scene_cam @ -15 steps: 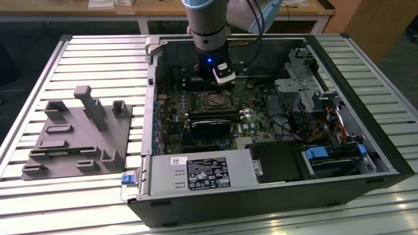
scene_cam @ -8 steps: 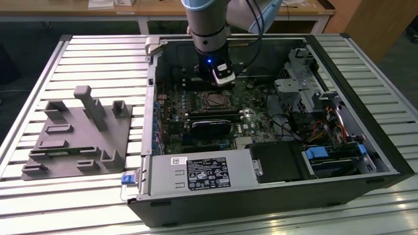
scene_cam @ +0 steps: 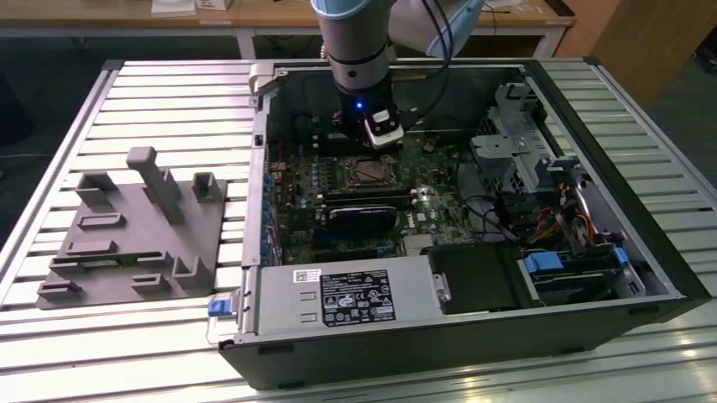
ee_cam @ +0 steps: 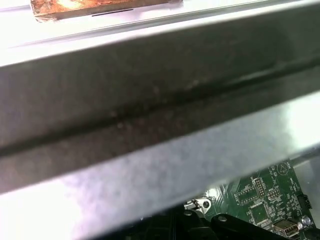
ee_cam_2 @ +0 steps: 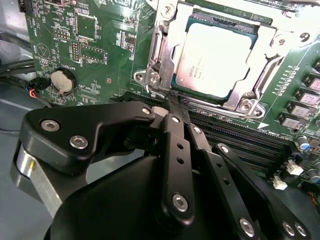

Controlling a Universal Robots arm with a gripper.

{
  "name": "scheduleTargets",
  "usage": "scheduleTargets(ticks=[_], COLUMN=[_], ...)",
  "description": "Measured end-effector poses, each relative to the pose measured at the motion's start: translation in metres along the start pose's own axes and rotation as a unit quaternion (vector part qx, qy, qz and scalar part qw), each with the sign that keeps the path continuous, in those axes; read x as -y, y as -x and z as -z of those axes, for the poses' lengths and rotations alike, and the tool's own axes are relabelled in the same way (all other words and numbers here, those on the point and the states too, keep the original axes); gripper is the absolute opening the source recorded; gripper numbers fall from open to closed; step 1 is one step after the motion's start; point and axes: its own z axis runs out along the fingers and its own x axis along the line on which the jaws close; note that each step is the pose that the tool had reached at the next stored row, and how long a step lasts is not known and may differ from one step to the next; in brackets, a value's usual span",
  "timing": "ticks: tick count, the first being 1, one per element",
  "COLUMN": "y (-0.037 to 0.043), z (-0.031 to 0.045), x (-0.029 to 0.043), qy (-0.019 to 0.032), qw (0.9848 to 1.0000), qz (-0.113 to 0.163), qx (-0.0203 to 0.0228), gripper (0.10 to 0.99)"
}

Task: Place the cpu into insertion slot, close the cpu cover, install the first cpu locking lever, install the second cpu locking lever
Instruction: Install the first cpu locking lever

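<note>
The cpu (ee_cam_2: 215, 57), a flat square chip with a silver-grey top, lies in the insertion slot (ee_cam_2: 243, 105) on the green motherboard. The cpu cover (ee_cam_2: 272, 42), a silvery frame, lies flat around it. A thin metal locking lever (ee_cam_2: 156, 50) runs along one side of the slot. My gripper (ee_cam_2: 172, 100) is shut, its black fingers (ee_cam_2: 178, 150) meeting at that side's corner; whether they touch the lever I cannot tell. In the exterior view my gripper (scene_cam: 381, 138) hangs inside the open computer case, just behind the insertion slot (scene_cam: 364, 172).
Black memory slots (ee_cam_2: 235, 140) run beside the socket, and a coin battery (ee_cam_2: 62, 80) sits on the board. A case wall (ee_cam: 150, 100) stands close to the wrist. A grey fixture block (scene_cam: 134, 227) lies on the slatted table at the exterior view's left. A labelled power supply (scene_cam: 348, 298) is at the case's front.
</note>
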Motion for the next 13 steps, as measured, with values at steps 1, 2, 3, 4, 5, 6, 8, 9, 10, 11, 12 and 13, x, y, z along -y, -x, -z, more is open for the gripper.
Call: scheduleTargets(ticks=[1, 2, 3, 4, 5, 6, 8, 9, 10, 11, 12, 13], y=[0.0, 0.0001, 0.0001, 0.0003, 0.0004, 0.0005, 0.0008, 0.001, 0.0011, 0.0013, 0.0015, 0.0017], z=[0.0, 0.0001, 0.0001, 0.0002, 0.0003, 0.0003, 0.0004, 0.0005, 0.0005, 0.0006, 0.0007, 0.0007], x=[0.0, 0.0002, 0.0004, 0.0007, 0.001, 0.0014, 0.0022, 0.0027, 0.0032, 0.0037, 0.0043, 0.0048], qy=[0.0, 0.0, 0.0001, 0.0, 0.0, 0.0004, 0.0019, 0.0032, 0.0054, 0.0077, 0.0099, 0.0114], qw=[1.0, 1.0, 1.0, 1.0, 1.0, 1.0, 1.0, 1.0, 1.0, 1.0, 0.9999, 0.9999], qz=[0.0, 0.0, 0.0, 0.0, 0.0, 0.0, 0.0, -0.001, -0.001, -0.002, -0.002, -0.003], qx=[0.0, 0.0, 0.0, -0.0001, -0.0001, -0.0001, -0.0006, -0.0011, -0.0017, -0.0024, -0.0032, -0.0037], gripper=[0.106, 0.106, 0.106, 0.106, 0.106, 0.106, 0.106, 0.106, 0.106, 0.106, 0.106, 0.106])
